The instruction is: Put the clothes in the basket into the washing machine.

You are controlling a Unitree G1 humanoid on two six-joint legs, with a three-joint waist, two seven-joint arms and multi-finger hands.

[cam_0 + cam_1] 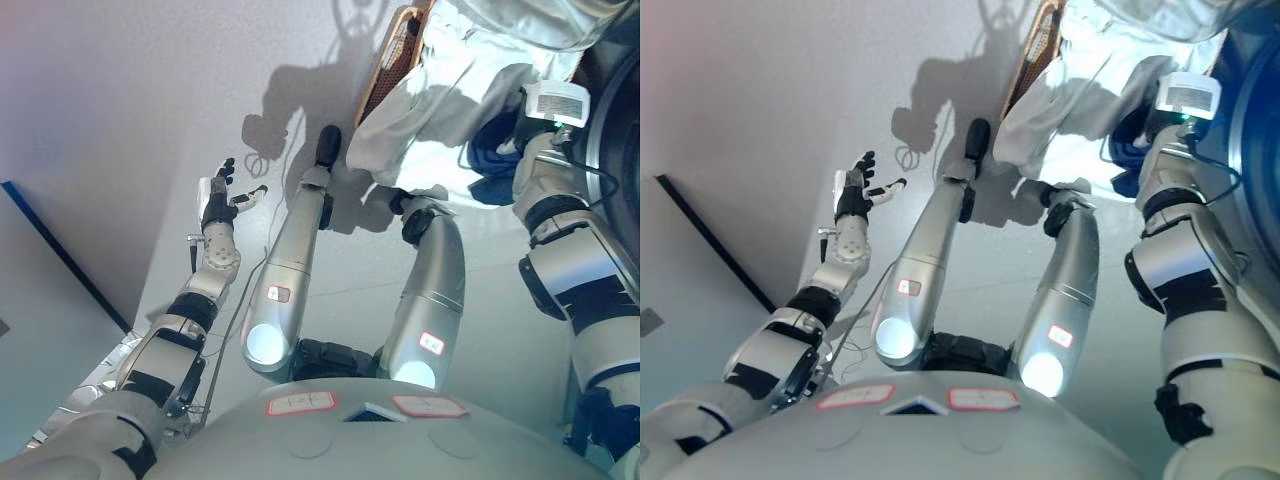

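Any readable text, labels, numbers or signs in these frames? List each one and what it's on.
None can be read.
White clothes: no print or tag shows.
Basket: no label shows on the woven wall.

No text, label or number can be read anywhere.

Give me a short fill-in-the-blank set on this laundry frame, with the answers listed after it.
1. The left hand hangs over the bare floor with its fingers ____.
2. The wicker basket shows at the ____ edge of the view.
3. The white garment spills out of the ____.
4. The right hand's fingers are ____ behind the garment.

Missing words: open; top; basket; hidden
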